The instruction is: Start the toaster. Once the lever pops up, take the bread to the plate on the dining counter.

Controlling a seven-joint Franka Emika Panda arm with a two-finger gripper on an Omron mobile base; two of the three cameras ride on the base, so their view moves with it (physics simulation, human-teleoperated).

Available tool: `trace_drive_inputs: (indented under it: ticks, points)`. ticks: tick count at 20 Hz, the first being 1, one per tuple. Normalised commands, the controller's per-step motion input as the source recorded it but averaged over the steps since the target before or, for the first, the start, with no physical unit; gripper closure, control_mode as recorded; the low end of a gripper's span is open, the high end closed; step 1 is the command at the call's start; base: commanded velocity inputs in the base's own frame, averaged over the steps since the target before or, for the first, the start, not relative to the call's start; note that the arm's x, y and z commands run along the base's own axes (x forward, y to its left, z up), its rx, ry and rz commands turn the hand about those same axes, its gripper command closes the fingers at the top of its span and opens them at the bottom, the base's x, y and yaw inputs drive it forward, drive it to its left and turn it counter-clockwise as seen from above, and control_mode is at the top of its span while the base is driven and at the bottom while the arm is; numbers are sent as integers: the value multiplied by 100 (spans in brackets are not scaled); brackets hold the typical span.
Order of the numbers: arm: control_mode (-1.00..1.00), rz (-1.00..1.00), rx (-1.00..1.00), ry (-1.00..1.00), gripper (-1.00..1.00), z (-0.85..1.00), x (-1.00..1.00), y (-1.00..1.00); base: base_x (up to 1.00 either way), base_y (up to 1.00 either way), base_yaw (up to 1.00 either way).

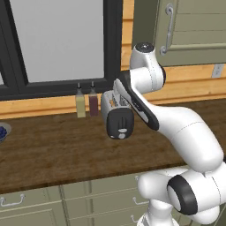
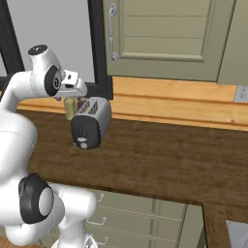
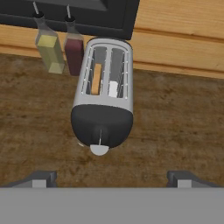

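Observation:
The silver-grey toaster [image 3: 103, 94] stands on the dark wood worktop [image 3: 175, 122], its black end face turned toward me. One slice of golden-tan bread [image 3: 96, 78] sits down in its left slot. The lever [image 3: 100, 136] is on the black face just above the round pale dial [image 3: 99, 150]. My gripper [image 3: 111, 180] hovers above and in front of the toaster, open, with nothing between its fingertips [image 3: 40, 178]. From the left base view, my forearm covers part of the toaster [image 1: 118, 119]. From the right, the toaster [image 2: 90, 123] stands below my hand. The plate and the dining counter are out of view.
Two slim bottles, one yellow [image 3: 49, 50] and one dark red [image 3: 73, 51], stand just left of the toaster against the wooden back wall. A blue-filled bowl [image 1: 2, 131] sits at the worktop's far left. Green drawer cabinets [image 1: 88, 198] lie under the worktop, and a wall cabinet [image 2: 160, 34] hangs above.

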Motion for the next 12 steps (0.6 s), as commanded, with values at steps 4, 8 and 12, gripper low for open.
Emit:
trace_drive_inputs:
  ticks: [4, 8, 12]
  points:
    - [-100, 0, 0, 0, -100, 0, 0, 0, 0, 0, 0]
    - [-100, 0, 0, 0, -100, 0, 0, 0, 0, 0, 0]
    - [-100, 0, 0, 0, -100, 0, 0, 0, 0, 0, 0]
